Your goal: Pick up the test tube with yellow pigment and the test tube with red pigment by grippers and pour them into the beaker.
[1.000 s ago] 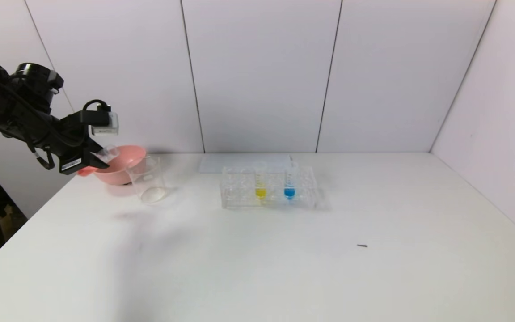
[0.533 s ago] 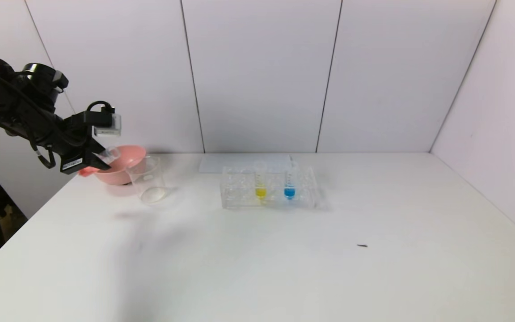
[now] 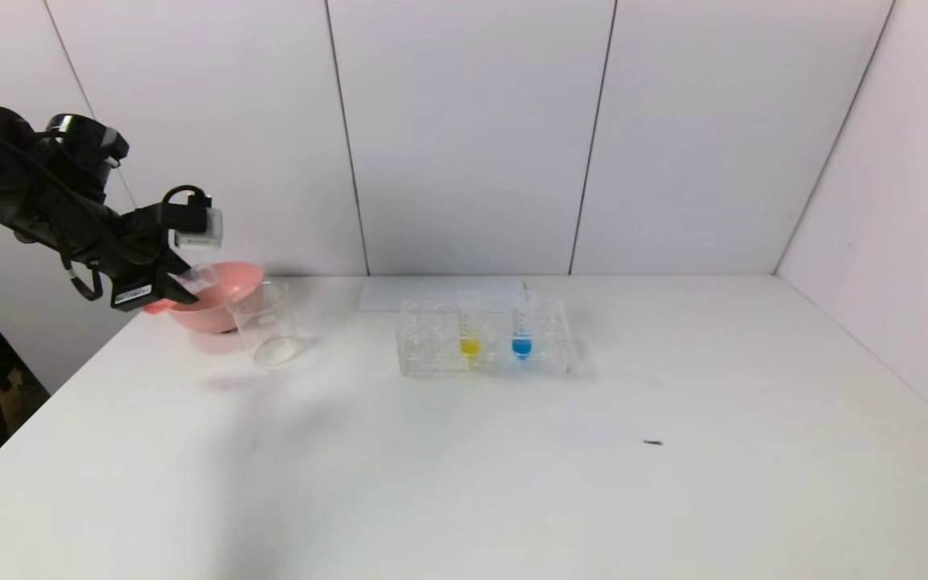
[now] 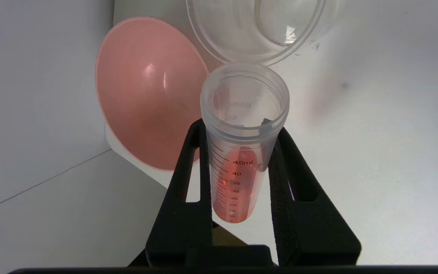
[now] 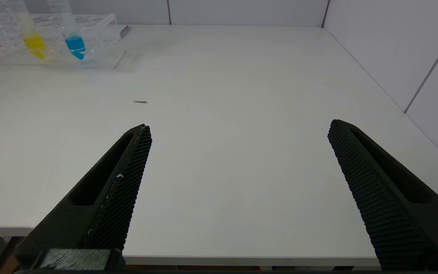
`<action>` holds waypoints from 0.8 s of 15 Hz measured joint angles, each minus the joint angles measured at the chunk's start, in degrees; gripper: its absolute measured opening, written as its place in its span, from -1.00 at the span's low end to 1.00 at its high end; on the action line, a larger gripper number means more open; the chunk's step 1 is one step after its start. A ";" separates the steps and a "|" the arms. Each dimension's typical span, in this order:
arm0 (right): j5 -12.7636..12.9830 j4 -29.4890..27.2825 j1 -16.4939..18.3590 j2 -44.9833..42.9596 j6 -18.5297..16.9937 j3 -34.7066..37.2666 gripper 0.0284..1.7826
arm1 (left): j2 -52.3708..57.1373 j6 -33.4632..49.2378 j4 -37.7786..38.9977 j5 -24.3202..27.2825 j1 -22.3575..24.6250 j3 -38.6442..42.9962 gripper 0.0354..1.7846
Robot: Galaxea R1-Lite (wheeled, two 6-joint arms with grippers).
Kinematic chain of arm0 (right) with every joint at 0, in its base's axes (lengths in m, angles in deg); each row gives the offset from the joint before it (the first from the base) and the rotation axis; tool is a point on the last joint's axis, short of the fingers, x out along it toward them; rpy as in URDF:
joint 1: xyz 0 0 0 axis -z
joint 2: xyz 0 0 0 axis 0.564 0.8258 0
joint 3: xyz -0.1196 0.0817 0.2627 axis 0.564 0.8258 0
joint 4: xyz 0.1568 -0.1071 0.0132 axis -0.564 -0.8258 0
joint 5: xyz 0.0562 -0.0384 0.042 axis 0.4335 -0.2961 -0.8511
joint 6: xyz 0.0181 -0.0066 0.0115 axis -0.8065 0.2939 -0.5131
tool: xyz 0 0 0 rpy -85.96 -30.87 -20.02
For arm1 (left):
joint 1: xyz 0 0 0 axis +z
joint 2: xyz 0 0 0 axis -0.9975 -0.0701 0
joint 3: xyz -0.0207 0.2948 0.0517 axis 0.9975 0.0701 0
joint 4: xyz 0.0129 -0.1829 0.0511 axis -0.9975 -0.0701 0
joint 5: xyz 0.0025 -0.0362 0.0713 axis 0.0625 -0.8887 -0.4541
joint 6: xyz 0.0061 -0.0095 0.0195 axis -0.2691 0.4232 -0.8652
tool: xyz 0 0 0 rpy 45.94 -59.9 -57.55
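Beside the beaker point(image 3: 264, 322), left gripper point(image 4: 238, 125) clamps the red test tube point(image 4: 238, 152) (tilted, mouth towards beaker); right gripper point(image 5: 238, 133) gapes empty.

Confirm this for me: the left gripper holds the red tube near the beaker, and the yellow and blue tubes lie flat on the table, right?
Not quite. The yellow tube and blue tube stand upright in the clear rack, as the head view shows. The left gripper does hold the red tube near the beaker.
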 joint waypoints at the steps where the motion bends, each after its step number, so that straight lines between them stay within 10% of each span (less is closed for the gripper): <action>1: 0.00 0.00 0.00 0.00 0.00 0.00 0.91 | -0.07 0.00 0.20 -1.02 -0.11 0.00 -0.53; 12: 0.00 0.00 0.00 0.00 0.00 0.00 0.91 | -1.18 -0.38 3.51 -5.25 -2.58 0.02 -0.53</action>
